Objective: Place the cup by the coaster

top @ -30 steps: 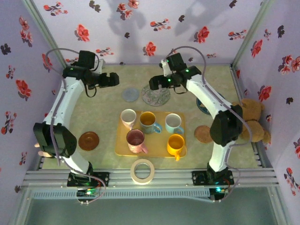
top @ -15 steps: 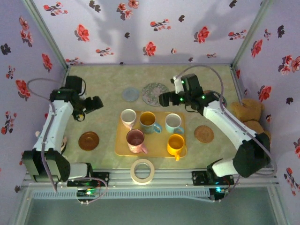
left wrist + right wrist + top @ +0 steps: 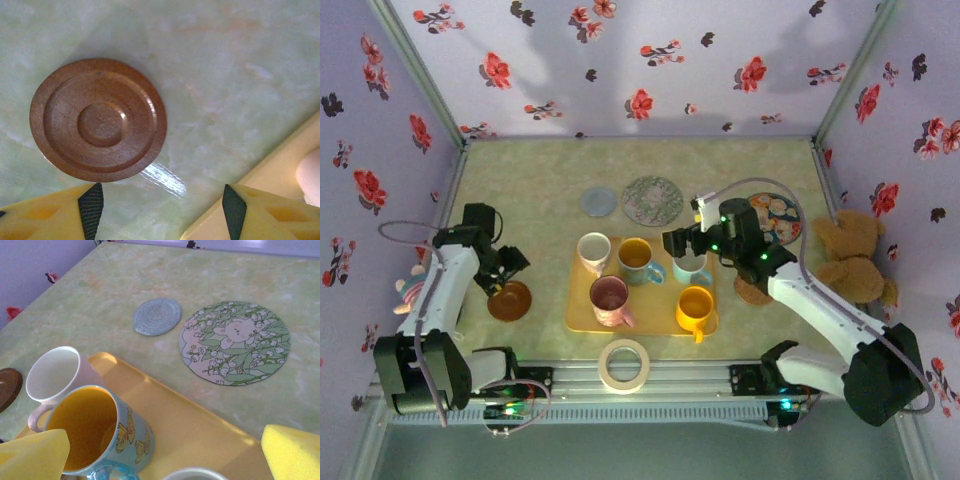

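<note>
Several cups stand on a yellow tray point(image 3: 650, 322): a white cup point(image 3: 593, 250), a butterfly cup with a yellow inside point(image 3: 638, 258), a pale blue cup point(image 3: 692, 268), a pink cup point(image 3: 610, 298) and an orange cup point(image 3: 695, 307). My left gripper point(image 3: 506, 272) hangs open just behind a brown wooden coaster point(image 3: 508, 300), nothing between its fingers. In the left wrist view the brown coaster point(image 3: 98, 119) lies ahead of the open gripper point(image 3: 162, 207). My right gripper point(image 3: 680, 243) is open over the tray's back right, above the pale blue cup. The butterfly cup point(image 3: 95, 430) and white cup point(image 3: 55, 375) sit left of it.
A grey coaster point(image 3: 599, 201), a floral round mat point(image 3: 652, 200), a patterned plate point(image 3: 775, 215) and a cork coaster point(image 3: 752, 290) lie around the tray. A tape roll point(image 3: 624, 364) sits at the front edge. A teddy bear point(image 3: 850, 255) leans at the right wall.
Both arms have pulled back from the far side of the table. The left gripper came down by the brown coaster; the right gripper moved over the tray's back right corner.
</note>
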